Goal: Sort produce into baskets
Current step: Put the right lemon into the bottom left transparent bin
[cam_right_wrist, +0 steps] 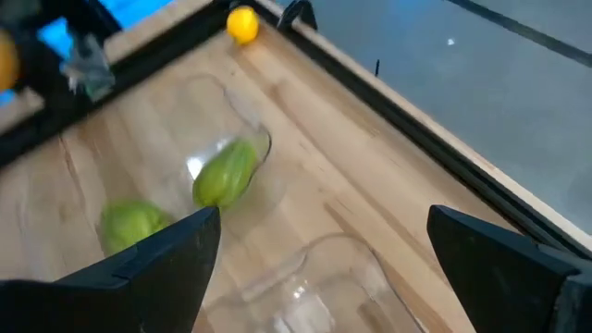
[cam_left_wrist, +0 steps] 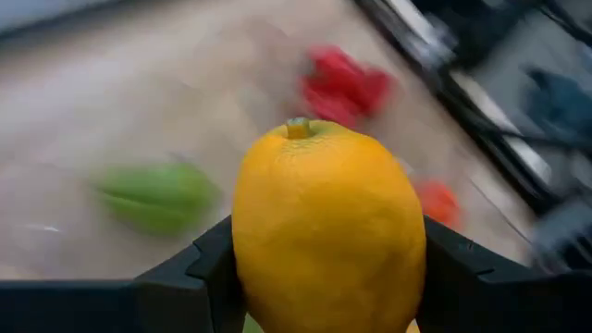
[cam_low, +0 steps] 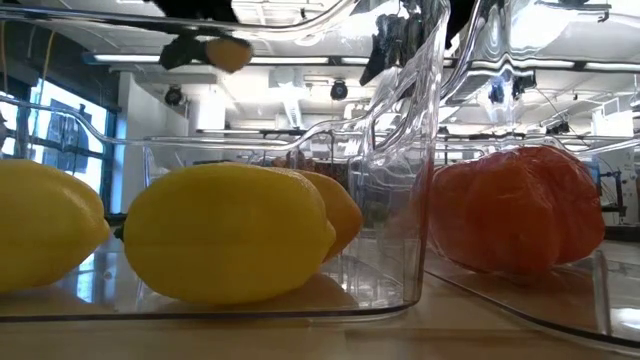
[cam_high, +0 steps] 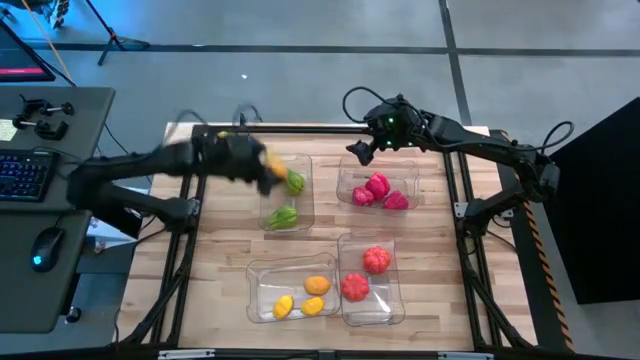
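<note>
My left gripper [cam_high: 264, 166] is shut on a yellow-orange citrus fruit [cam_left_wrist: 328, 231], raised above the far-left clear bin [cam_high: 304, 162]. That bin holds two green pieces [cam_high: 295, 182] [cam_high: 283, 216]. The low view shows the fruit [cam_low: 230, 53] high in the air. My right gripper [cam_high: 360, 150] is open and empty, raised by the far-right bin [cam_high: 345, 178], which holds red pieces [cam_high: 378, 188]. The near-left bin [cam_high: 258, 270] holds yellow and orange pieces [cam_high: 316, 286]. The near-right bin [cam_high: 392, 300] holds red pieces [cam_high: 376, 259]. One small yellow piece [cam_right_wrist: 242, 25] lies on the table at its far edge. My left gripper pinches the citrus fruit between its two fingers [cam_left_wrist: 213, 268], one on each of its opposite sides [cam_left_wrist: 252, 250]. The fruit's stem end [cam_left_wrist: 298, 128] points away from the wrist. The fruit is lifted clear of the table and bins.
A black frame rail [cam_high: 300, 129] runs along the table's far edge, with more rails at both sides. A desk with keyboard [cam_high: 25, 172] and mouse [cam_high: 43, 246] stands left of the table. Bare wood [cam_high: 215, 250] lies between the bins and the left rail.
</note>
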`<control>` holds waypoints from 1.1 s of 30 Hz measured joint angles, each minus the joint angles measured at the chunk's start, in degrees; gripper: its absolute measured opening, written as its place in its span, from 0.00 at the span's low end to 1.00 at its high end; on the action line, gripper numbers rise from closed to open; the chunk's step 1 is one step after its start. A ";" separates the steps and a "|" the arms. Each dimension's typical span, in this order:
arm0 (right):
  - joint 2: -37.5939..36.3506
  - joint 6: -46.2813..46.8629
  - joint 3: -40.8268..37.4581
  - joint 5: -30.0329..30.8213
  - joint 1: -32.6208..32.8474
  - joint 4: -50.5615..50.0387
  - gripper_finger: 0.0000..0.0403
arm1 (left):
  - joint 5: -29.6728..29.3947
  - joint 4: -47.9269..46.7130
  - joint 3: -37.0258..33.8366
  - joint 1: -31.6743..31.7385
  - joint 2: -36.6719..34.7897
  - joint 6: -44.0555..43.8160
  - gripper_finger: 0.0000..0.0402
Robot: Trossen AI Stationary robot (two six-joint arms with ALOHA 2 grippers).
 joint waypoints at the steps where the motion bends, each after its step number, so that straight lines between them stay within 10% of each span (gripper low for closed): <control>1: 0.00 -0.91 0.00 -0.25 0.22 -0.76 0.93 | -0.04 1.96 -1.35 -4.14 0.05 -2.03 0.51; 14: 0.00 5.64 -0.02 -5.84 8.76 -8.26 0.93 | -10.32 30.44 -15.13 -37.25 6.35 -21.93 0.51; 33: 0.00 37.82 -0.02 17.59 40.61 -8.03 0.93 | -16.35 34.19 -15.13 -45.17 18.78 -24.51 0.59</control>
